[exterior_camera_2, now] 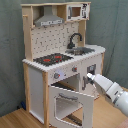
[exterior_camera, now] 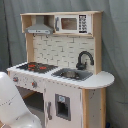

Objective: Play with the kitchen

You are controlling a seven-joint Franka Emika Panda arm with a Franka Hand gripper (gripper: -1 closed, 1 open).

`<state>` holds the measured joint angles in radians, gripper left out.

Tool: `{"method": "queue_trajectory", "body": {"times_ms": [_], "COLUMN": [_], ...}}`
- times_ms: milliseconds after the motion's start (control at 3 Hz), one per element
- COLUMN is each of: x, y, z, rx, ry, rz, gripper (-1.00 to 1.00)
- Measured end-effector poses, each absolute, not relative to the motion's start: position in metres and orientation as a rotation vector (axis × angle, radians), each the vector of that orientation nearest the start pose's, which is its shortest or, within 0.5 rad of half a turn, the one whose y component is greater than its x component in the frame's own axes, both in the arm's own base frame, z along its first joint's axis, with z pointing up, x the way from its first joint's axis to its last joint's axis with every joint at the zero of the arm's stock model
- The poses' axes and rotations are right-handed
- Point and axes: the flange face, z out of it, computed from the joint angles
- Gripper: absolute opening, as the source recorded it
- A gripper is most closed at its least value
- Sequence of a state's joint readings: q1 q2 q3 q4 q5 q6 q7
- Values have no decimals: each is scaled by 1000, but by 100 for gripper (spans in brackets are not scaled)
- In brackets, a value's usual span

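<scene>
In the first exterior view, a tall toy kitchen of pale wood and white panels fills the middle of the scene in front of a grey curtain. Its black hob with red rings sits on the counter toward the first exterior view's left, with the grey sink and curved black tap beside it. Above are a grey extractor hood and a small white microwave. The white robot arm bulks large in the lower left corner; its gripper is not seen here.

In the second exterior view, the kitchen stands on a wooden floor. The windowed white oven door hangs swung open toward the camera. The arm reaches in from the second exterior view's right, its gripper well out in front of the cabinet below the sink. Whether its fingers are open or closed cannot be told.
</scene>
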<state>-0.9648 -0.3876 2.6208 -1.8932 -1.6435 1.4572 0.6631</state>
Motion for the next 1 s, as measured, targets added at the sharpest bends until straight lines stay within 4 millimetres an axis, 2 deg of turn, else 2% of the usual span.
{"method": "queue_trajectory", "body": {"times_ms": [1000], "x": [12], "y": [648], "z": [376], "rx": [1094], "ry": [962], "rz": [1617], "gripper": [100]}}
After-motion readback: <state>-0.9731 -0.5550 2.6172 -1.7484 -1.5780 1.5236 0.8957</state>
